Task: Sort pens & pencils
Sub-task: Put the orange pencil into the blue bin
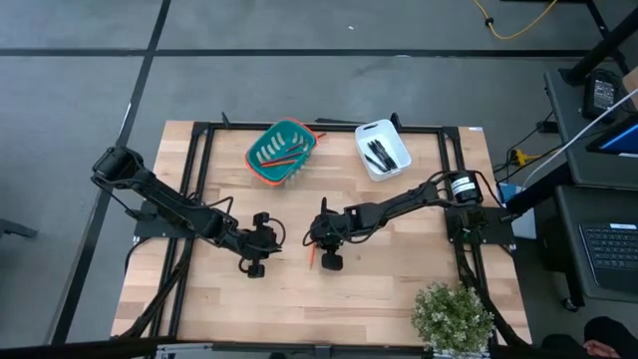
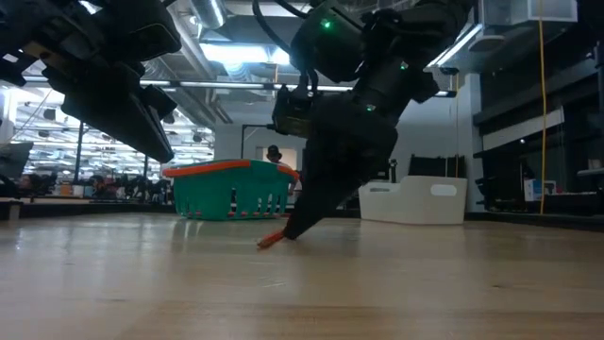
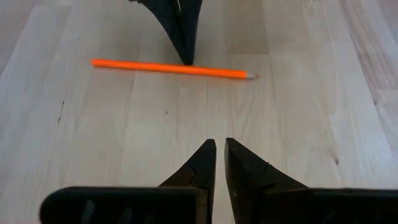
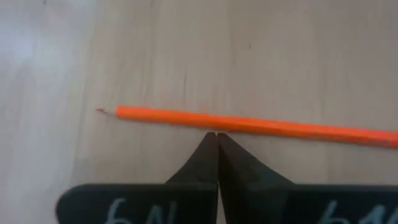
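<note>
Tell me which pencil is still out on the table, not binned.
The orange wooden pencil lying flat on the bare wood at the right gripper, whose fingers are shut. The other pencils lie inside the teal basket.

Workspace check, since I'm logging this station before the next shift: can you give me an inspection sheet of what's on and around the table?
Surface: wooden table, black frame along its edges.
Job's things: one orange pencil lies flat on the wood; more pencils in the green basket; black pens in the white bin.
Clutter: potted plant at the near right corner.
Tools: right tool shut, tips at the pencil, not gripping it; left tool shut, short of the pencil.
Cables: yellow cable on the floor; leads by the right arm's base.
Surroundings: desk with keyboard at right.
</note>
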You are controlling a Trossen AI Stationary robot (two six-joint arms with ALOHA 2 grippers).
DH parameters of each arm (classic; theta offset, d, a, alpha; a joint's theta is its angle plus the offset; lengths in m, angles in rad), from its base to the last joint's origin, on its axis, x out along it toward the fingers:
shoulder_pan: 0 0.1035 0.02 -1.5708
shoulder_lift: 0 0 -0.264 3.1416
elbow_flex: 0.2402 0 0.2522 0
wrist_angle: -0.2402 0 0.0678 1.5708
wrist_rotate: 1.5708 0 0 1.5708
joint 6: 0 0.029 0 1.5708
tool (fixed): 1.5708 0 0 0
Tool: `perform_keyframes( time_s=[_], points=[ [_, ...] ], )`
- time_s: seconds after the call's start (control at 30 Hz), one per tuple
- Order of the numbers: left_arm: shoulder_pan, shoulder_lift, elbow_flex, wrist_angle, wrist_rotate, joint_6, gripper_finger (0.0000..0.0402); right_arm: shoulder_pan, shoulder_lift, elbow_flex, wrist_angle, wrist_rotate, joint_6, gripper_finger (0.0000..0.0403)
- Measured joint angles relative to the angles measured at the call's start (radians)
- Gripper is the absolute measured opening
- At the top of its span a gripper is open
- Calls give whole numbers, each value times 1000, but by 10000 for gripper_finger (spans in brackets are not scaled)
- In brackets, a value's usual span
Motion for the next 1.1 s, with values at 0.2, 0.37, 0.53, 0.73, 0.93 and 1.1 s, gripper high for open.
perform_keyframes(
  time_s=[0.2,0.37,0.53,0.73,0.93,1.1],
  points=[
    [0,0,0,0,0,0,27,-1,37,1,117,-6,-9,0],
    [0,0,0,0,0,0,27,0,49,-3,226,-5,-36,0],
    [0,0,0,-2,0,0,27,-5,48,-3,277,114,-56,0],
    [0,0,0,-3,0,0,27,-21,46,-3,365,145,-81,0],
    [0,0,0,-4,0,0,27,-20,45,-3,294,-30,-35,0],
    [0,0,0,-4,0,0,27,-13,45,-3,242,-38,-31,0]
  ],
)
